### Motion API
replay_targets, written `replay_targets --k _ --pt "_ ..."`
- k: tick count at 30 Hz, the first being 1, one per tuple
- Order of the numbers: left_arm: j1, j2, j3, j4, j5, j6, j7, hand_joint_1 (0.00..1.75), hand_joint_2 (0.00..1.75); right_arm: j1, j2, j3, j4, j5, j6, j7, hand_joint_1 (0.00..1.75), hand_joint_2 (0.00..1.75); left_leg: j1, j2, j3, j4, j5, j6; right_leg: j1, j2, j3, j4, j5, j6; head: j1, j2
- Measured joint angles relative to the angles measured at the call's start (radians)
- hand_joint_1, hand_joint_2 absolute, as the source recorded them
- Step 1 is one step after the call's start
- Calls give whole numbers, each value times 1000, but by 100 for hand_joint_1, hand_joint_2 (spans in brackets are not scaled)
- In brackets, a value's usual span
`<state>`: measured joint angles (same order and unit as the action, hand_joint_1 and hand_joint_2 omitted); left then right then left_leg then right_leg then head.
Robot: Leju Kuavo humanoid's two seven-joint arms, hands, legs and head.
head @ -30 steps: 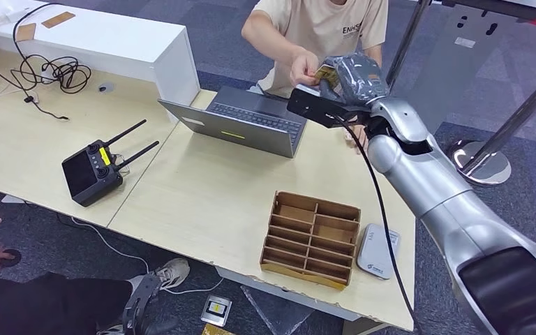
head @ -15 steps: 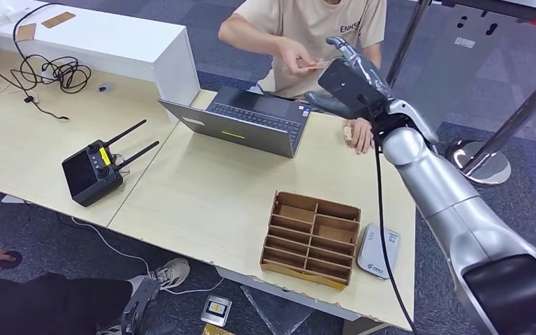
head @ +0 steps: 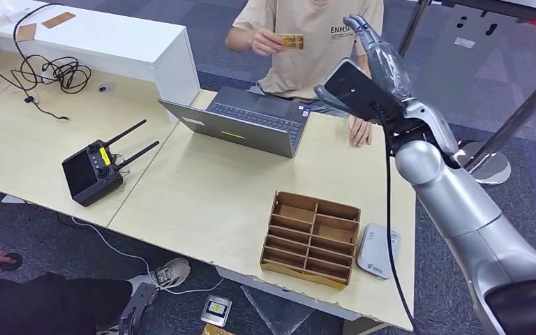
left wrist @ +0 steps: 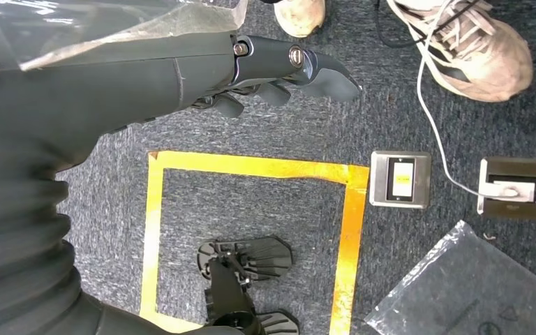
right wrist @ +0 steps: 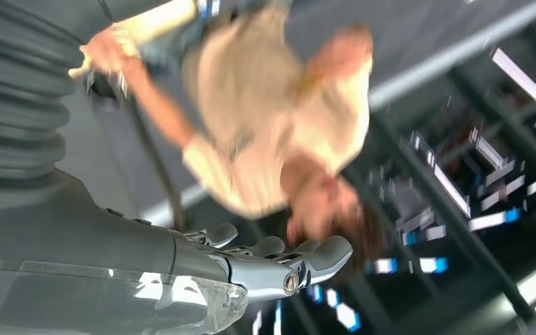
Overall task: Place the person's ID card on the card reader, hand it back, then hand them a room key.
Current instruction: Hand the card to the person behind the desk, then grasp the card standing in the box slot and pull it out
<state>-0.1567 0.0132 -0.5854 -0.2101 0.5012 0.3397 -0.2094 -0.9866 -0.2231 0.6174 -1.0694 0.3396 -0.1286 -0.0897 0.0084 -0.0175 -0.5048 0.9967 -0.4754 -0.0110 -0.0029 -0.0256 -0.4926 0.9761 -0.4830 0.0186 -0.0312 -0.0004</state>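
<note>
At left centre of the head view, a remote control (head: 92,172) lies on the worktop (head: 209,188). Upper middle, the person's hand (head: 264,42) pinches the ID card (head: 292,42) above the laptop (head: 241,125). Lower middle sits a cardboard tray (head: 312,238), the card reader (head: 377,251) just beside it. Upper right, the right hand (head: 370,73) is raised, fingers (head: 363,31) spread, empty. The left hand (left wrist: 279,73) hangs over the floor, fingers loosely apart.

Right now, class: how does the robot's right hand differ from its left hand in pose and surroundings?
The right hand is raised above the table near the person, fingers extended; the left hand hangs over the carpet floor, fingers curled somewhat. The person, not the right hand, holds the ID card. Both hands hold nothing.
</note>
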Motion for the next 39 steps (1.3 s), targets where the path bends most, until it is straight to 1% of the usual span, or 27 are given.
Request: replay_targets --k 3,6,10,14,19,33,39 --pt "5 1 1 0 11 4 -3 0 175 39 -28 4 -78 136 -36 46 0 175 0 0 0 0 0 0 0 0 0 0 0 0 0 0" --pt "10 3 1 0 19 4 -7 0 175 85 -56 7 -146 255 -36 82 0 175 0 0 0 0 0 0 0 0 0 0 0 0 0 0" --pt "10 6 1 1 21 4 -9 0 175 119 -92 16 -196 345 -27 103 0 175 0 0 0 0 0 0 0 0 0 0 0 0 0 0" --pt "10 6 1 1 20 4 -9 0 175 128 -117 23 -212 364 -14 108 0 175 0 0 0 0 0 0 0 0 0 0 0 0 0 0" --pt "8 7 1 1 21 5 -9 0 175 132 -136 29 -212 370 -9 108 0 175 0 0 0 0 0 0 0 0 0 0 0 0 0 0" --pt "8 9 1 1 23 8 -9 0 175 133 -152 40 -211 382 -6 108 0 175 0 0 0 0 0 0 0 0 0 0 0 0 0 0" --pt "8 10 1 1 23 8 -9 0 175 134 -155 48 -210 385 -5 106 15 175 0 0 -1 0 0 0 0 0 0 0 0 0 0 0"
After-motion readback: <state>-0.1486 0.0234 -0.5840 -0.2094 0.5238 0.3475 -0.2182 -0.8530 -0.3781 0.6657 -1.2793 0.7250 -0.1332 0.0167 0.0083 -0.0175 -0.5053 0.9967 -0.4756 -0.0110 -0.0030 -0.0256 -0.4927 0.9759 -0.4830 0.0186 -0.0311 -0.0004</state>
